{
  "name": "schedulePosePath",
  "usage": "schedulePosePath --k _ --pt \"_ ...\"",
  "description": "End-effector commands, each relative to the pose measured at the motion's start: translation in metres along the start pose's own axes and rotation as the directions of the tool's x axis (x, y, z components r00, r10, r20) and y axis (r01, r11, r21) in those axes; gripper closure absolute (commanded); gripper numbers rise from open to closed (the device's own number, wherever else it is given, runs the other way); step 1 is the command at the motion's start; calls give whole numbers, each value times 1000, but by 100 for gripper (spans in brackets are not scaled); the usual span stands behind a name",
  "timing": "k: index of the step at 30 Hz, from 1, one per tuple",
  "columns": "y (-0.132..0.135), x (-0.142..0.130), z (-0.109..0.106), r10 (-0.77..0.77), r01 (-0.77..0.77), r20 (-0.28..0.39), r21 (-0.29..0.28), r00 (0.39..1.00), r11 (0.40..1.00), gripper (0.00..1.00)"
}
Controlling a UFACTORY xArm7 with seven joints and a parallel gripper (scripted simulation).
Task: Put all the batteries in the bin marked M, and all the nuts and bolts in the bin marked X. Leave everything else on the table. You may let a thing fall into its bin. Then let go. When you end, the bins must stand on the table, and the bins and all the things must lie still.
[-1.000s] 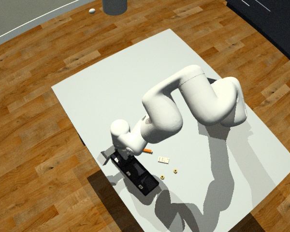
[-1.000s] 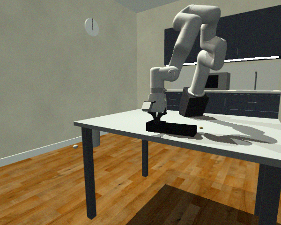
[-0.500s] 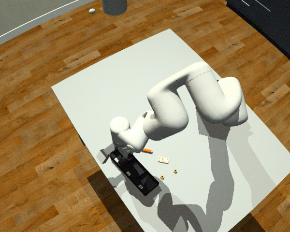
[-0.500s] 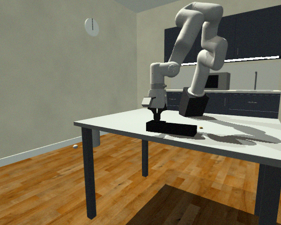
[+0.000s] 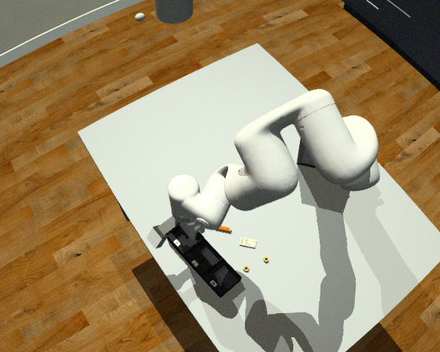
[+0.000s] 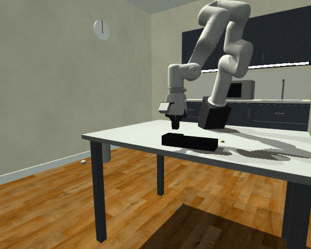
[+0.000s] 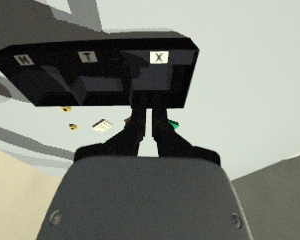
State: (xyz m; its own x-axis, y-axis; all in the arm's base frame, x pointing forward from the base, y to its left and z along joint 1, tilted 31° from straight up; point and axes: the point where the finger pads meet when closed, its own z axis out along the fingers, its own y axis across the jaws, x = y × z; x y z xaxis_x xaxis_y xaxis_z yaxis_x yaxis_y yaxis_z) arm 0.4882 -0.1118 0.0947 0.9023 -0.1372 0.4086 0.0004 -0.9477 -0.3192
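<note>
A long black bin point(image 5: 203, 261) with three compartments lies near the table's front-left edge; the wrist view shows its labels M point(image 7: 24, 60), T point(image 7: 87, 57) and X point(image 7: 159, 57). My gripper point(image 7: 149, 103) is shut and empty, hovering a little above the X end of the bin point(image 6: 189, 141); it also shows in the side view point(image 6: 175, 124). An orange battery point(image 5: 224, 229) lies on the table just beside the wrist. Two brass nuts point(image 5: 246, 268) point(image 5: 266, 259) lie right of the bin. A small green thing point(image 7: 173, 125) shows beside my fingers.
A white dotted tile point(image 5: 248, 243) lies between the battery and the nuts. The arm's dark base point(image 6: 213, 116) stands at the table's far side. The table edge runs close along the bin's left side.
</note>
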Motion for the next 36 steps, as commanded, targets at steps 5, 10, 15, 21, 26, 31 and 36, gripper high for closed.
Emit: schedulePosePath --k 5,10,15,21,26,31,36 --pt "-30 2 -2 -1 1 -3 -2 1000 1000 93" --pt "-55 1 -2 -1 1 -4 -1 1000 1000 93" --pt "-74 1 -2 -1 1 -4 -1 1000 1000 93" --pt "-74 1 1 -1 1 -3 -1 1000 1000 93" --pt "-74 1 14 -1 1 -3 -1 1000 1000 93" --pt "-74 1 28 -1 1 -3 -1 1000 1000 93" --pt "-74 1 38 -2 1 -3 -1 1000 1000 93"
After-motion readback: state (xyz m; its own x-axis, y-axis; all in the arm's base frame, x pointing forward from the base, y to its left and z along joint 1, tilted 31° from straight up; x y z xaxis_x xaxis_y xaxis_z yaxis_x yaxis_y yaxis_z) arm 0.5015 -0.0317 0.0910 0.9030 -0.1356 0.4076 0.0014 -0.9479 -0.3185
